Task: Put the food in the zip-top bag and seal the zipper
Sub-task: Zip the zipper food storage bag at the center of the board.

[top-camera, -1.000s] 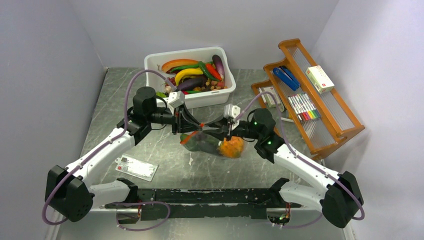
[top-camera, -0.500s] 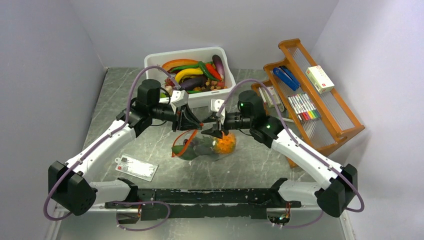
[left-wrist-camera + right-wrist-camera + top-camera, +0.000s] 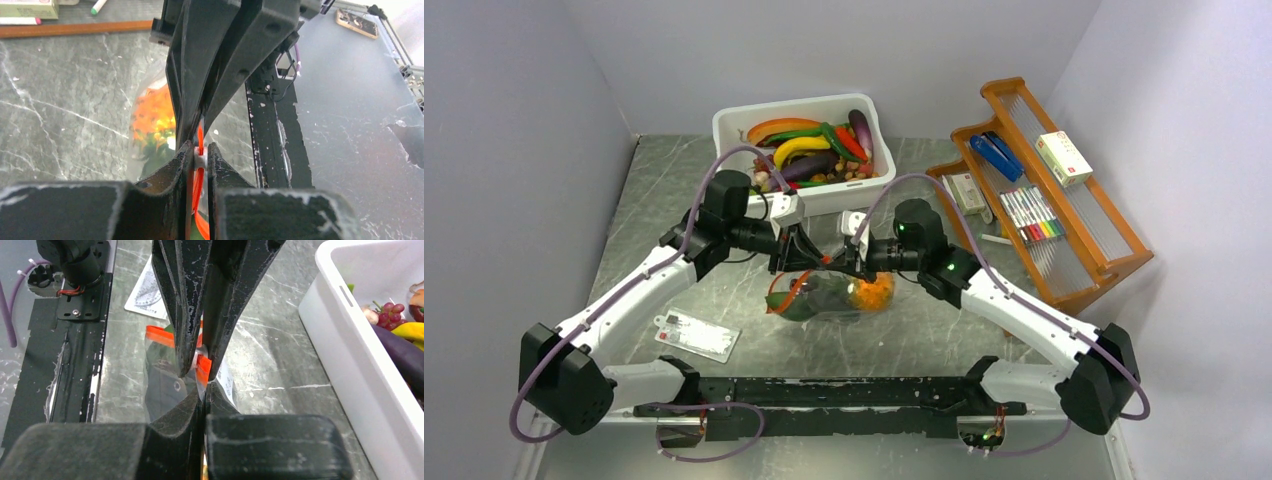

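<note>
Now we see our left gripper [image 3: 818, 262] pinched shut on the zipper [image 3: 200, 141], right gripper [image 3: 840, 262] pinching it too, food [image 3: 876, 290] inside the bag [image 3: 829, 300].

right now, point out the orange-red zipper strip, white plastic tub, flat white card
orange-red zipper strip [image 3: 160, 336], right wrist view, exposed part
white plastic tub [image 3: 869, 193], top view, front wall
flat white card [image 3: 696, 335], top view, middle
</note>
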